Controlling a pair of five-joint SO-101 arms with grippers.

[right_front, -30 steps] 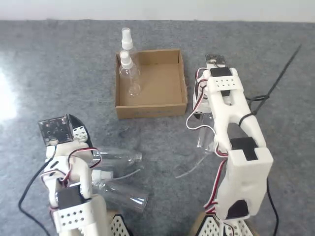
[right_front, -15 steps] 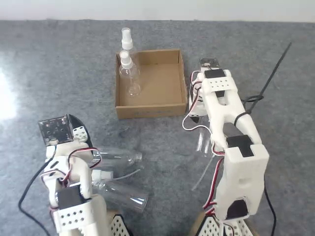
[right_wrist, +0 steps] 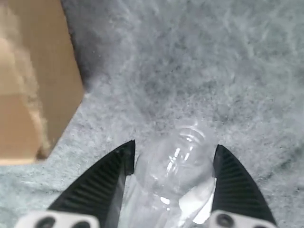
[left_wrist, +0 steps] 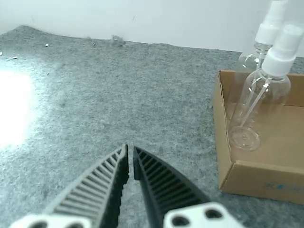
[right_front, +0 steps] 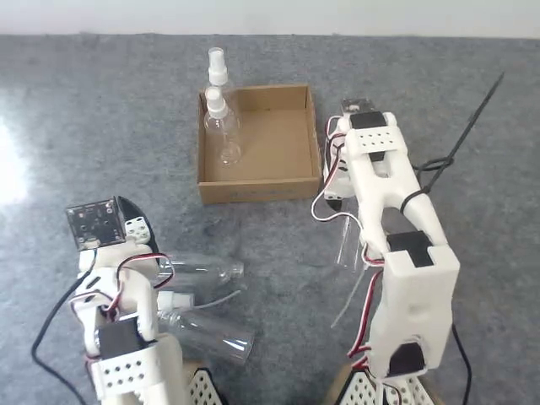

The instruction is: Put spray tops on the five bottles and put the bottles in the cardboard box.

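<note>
Right wrist view: right hand (right_wrist: 174, 145), partly open, straddles bottle (right_wrist: 176, 172).

The grey felt desk (right_front: 101, 126) carries a cardboard box (right_front: 257, 191), with two capped bottles (right_front: 218, 67) standing inside it. Near the front, a clear bottle (right_front: 202, 270) and a second bottle (right_front: 211, 336) lie on their sides, a loose spray top (right_front: 175, 300) between them.
</note>
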